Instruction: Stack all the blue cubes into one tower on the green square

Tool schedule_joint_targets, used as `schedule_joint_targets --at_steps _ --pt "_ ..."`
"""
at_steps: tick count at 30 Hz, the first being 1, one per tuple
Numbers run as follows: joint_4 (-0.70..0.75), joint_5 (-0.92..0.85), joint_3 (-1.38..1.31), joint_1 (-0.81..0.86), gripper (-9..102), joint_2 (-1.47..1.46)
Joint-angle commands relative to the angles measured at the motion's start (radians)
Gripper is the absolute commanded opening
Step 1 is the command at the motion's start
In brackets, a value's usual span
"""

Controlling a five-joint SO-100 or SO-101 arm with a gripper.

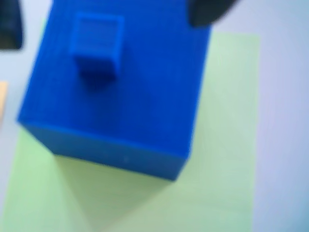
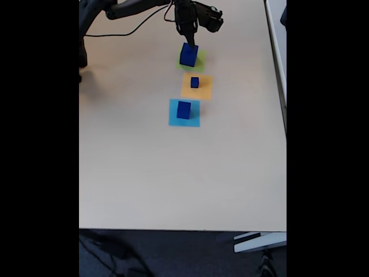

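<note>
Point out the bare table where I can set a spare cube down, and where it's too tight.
In the fixed view the table lies bare below the light-blue square, and on both sides of the squares. It is crowded at the top: the gripper hangs over the big cube on the green square, with the orange square close below.

I am seeing a plain dark-blue large cube point(image 1: 116, 92) under my black gripper point(image 2: 188, 40), a tiny dark-blue cube point(image 1: 95, 44) showing on it. The square point(image 1: 227, 145) beneath is glowing pale lime green. Beyond, squares are showing orange point(image 2: 196, 86) and light blue point(image 2: 184, 113), each with a dark-blue cube.
</note>
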Motion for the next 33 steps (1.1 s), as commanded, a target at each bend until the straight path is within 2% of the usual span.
schedule_joint_targets --at_steps 1,33 --pt "0.002 -0.017 -0.006 0.006 17 0.025" --pt "0.034 -0.055 -0.029 0.021 17 -0.046"
